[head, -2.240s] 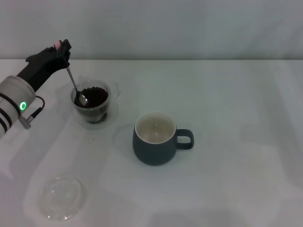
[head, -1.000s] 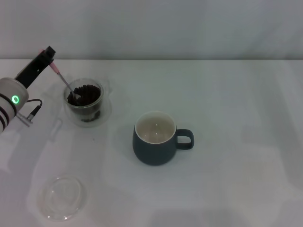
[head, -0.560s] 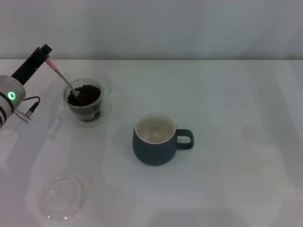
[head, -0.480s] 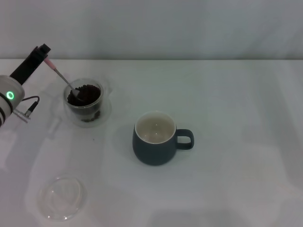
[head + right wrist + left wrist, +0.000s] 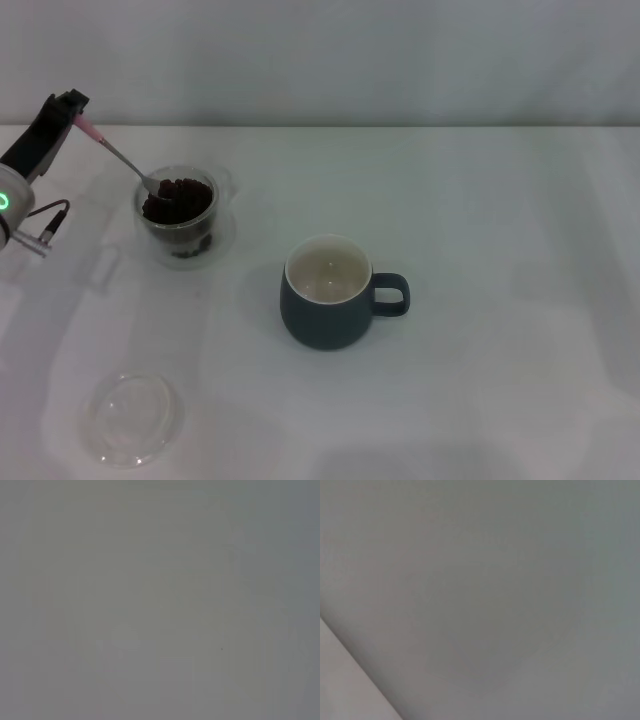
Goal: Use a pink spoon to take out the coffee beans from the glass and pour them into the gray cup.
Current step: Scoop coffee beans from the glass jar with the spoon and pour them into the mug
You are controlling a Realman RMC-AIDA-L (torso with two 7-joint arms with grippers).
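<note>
White counter (image 5: 480,400) under a plain pale wall, seen from the head. Near the far left corner, left gripper (image 5: 72,108) clenched on the pink handle end of the pink spoon (image 5: 118,155), which slants down so that its metal bowl sits at the rim of the glass (image 5: 178,215), over the coffee beans (image 5: 182,198). Toward the middle, nearer the front, well apart from the glass, stands the gray cup (image 5: 327,293), loop handle turned to the right edge, cream inside apparently bare. Near the front left corner lies a flat clear round dish (image 5: 131,415), off the line between glass and cup. Likely trouble: a long open carry across bare counter with the spoon held by its very end, so any tilt could roll beans off; a bowl catching the rim on the lift could drag or tip the light glass; a slim grip could let the handle twist. Nothing stands in the way. Left wrist view: only blank grey and a pale wedge at one corner. Right wrist view: featureless grey, right gripper nowhere in sight.
</note>
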